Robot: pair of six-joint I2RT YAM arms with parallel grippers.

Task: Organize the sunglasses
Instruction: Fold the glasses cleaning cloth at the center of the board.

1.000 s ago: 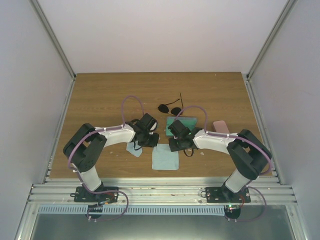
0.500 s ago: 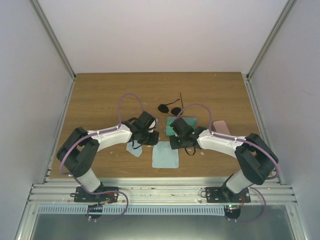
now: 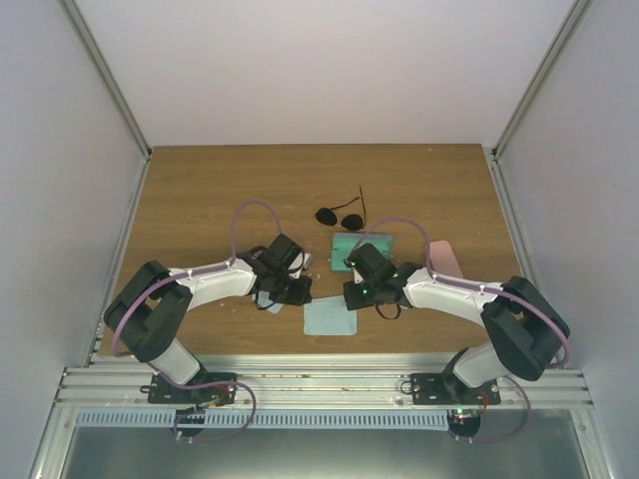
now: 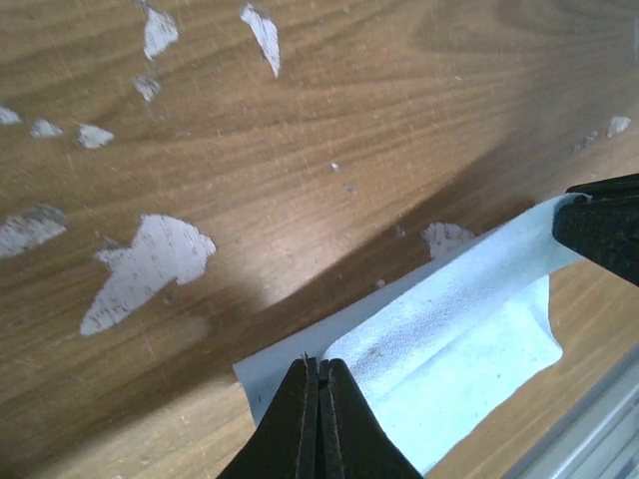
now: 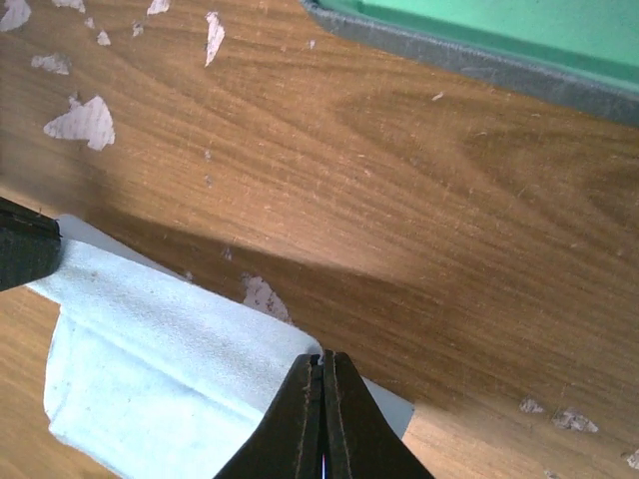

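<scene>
The black sunglasses [image 3: 339,215] lie unfolded on the table beyond both arms. The pink pair is not in view. My left gripper [image 3: 304,295] and right gripper [image 3: 350,296] are each shut on a far corner of the light blue cloth [image 3: 328,319]. In the left wrist view my jaws [image 4: 319,367] pinch the cloth [image 4: 449,329], which is doubled over itself. In the right wrist view my jaws [image 5: 321,361] pinch its other corner, with the cloth [image 5: 160,339] folded along a crease.
An open case with a green lining [image 3: 365,243] lies just beyond the right gripper and shows in the right wrist view [image 5: 499,30]. A pink case [image 3: 445,257] lies to its right. A second pale cloth [image 3: 266,298] lies under the left wrist. The tabletop has worn white patches [image 4: 150,264].
Both grippers have moved toward the near edge, drawing the cloth's far edge over itself. The cloth now looks shorter from above.
</scene>
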